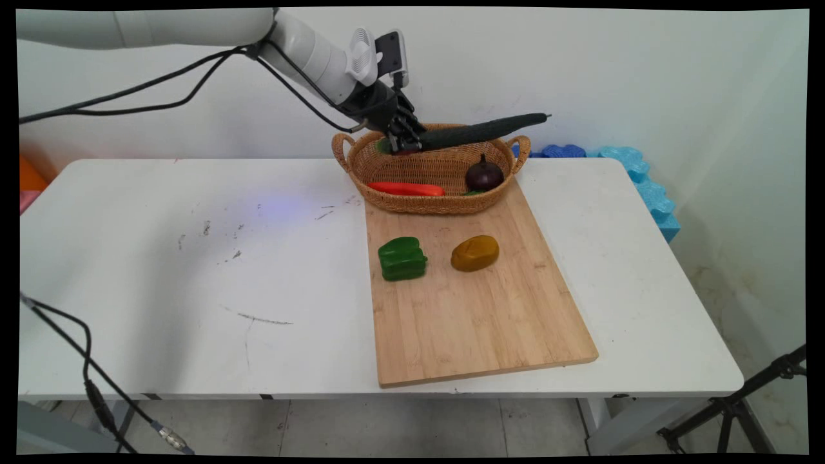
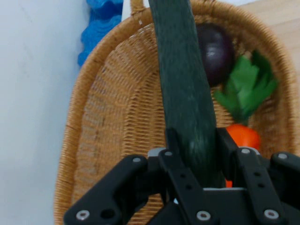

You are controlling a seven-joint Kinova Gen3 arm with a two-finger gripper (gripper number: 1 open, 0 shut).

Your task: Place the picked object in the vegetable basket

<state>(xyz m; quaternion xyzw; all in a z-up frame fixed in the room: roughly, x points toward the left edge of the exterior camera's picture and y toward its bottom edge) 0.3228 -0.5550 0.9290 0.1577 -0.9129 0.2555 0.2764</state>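
Gripping one end, the gripper point(image 1: 405, 143) is clamped on a cucumber point(image 1: 480, 131), held level above the basket point(image 1: 425, 201). It is judged stiff, light, slippery; a middle hold is steadier.

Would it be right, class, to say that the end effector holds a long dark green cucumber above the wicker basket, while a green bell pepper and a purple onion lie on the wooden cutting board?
Not quite. The round purple onion lies in the oval wicker basket, as the main view shows. On the wooden cutting board beside the green bell pepper lies a brownish-yellow potato. The end effector does hold the long dark green cucumber above the basket.
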